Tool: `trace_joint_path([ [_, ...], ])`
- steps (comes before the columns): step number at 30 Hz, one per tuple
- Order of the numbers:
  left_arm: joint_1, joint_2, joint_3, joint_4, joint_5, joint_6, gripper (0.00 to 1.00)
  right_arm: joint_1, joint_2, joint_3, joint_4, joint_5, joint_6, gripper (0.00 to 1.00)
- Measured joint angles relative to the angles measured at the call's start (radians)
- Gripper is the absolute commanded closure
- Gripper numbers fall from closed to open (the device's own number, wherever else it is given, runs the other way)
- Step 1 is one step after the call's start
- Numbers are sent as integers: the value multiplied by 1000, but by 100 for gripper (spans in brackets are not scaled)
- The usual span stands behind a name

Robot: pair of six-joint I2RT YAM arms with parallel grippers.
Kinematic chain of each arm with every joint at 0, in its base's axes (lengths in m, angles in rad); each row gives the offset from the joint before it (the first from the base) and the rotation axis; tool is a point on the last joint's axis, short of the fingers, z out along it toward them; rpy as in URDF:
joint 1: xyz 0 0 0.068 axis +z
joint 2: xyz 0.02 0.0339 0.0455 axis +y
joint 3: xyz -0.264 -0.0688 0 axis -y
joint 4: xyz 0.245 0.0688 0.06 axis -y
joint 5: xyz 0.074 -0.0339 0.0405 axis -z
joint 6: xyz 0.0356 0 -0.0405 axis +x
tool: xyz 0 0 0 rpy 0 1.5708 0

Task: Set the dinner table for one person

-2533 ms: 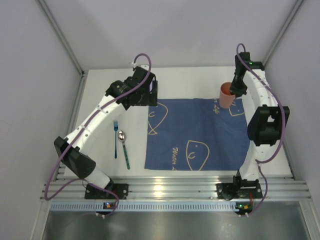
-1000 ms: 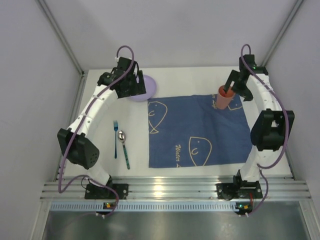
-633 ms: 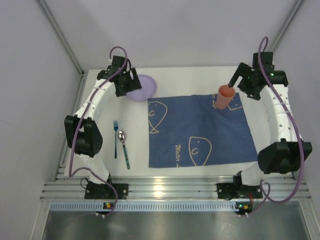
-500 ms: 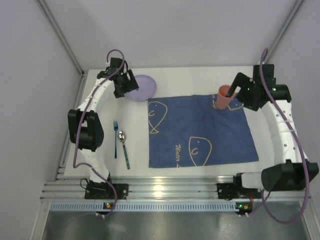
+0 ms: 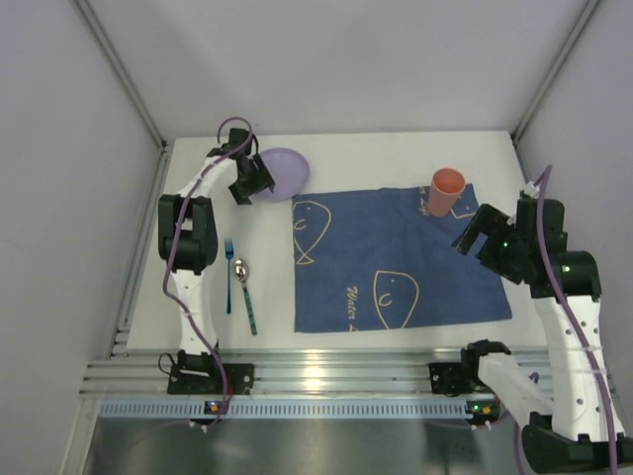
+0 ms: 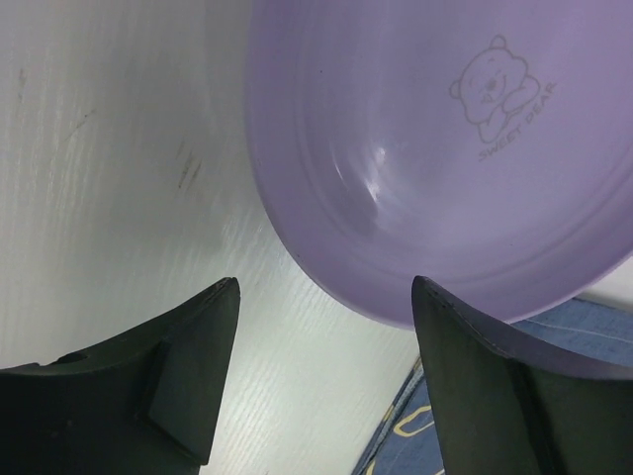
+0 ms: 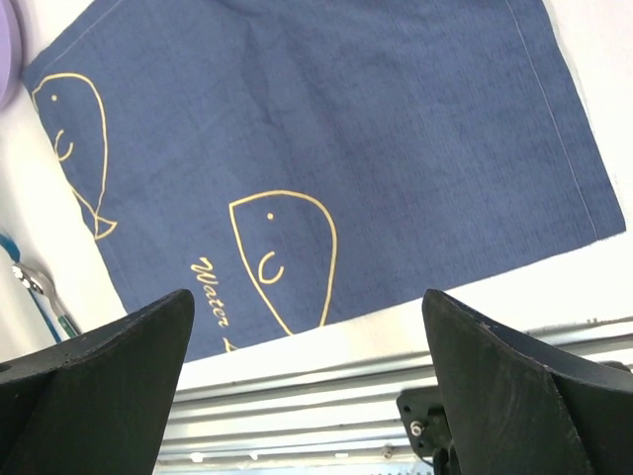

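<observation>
On the white dinner table (image 5: 272,282) lies a blue fish-print cloth (image 5: 396,262) (image 7: 326,129). A purple plate (image 5: 285,172) (image 6: 445,148) rests at the far left, off the cloth. My left gripper (image 5: 247,182) (image 6: 321,381) is open at the plate's left rim, which reaches the tip of one finger (image 6: 495,396); nothing is gripped. An orange cup (image 5: 447,190) stands upright on the cloth's far right corner. My right gripper (image 5: 473,236) (image 7: 307,396) hangs open and empty above the cloth's near right part, well away from the cup.
A blue fork (image 5: 228,275) and a spoon (image 5: 244,292) lie side by side left of the cloth; the spoon's bowl (image 7: 25,279) shows in the right wrist view. The aluminium rail (image 5: 326,376) runs along the near edge. Enclosure walls stand on both sides.
My right gripper has left the cup standing on the cloth's far corner and pulled back toward the near right. The left gripper has settled at the plate's rim, its jaws narrowing a little.
</observation>
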Motion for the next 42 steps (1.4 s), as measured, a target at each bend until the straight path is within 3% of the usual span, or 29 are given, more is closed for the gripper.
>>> trace_joint_path([
  [2,2,5,2,8,-9,-12,31,0,-36,-15,-17,5,6,0],
  [3,3,9,3,12,-13,-18,38,0,-49,-21,-26,6,9,0],
  [4,5,14,7,17,-17,-27,55,0,-64,-26,-36,8,12,0],
  [7,10,43,26,34,-19,-50,79,0,-82,-29,-60,24,16,0],
  [10,14,84,63,42,-16,-71,91,0,-83,-29,-80,40,16,0],
  [11,16,96,78,47,-8,-77,100,0,-84,-29,-86,46,16,0],
  [22,18,80,88,58,27,-33,100,0,-68,-28,-98,53,16,0],
  [35,0,-334,-93,121,138,31,100,0,-31,-12,-92,38,6,0],
  [38,-46,-415,-170,146,167,51,100,0,-31,-12,-92,37,5,0],
  [42,-188,-458,-297,176,188,79,100,0,-31,-12,-92,35,-1,0],
])
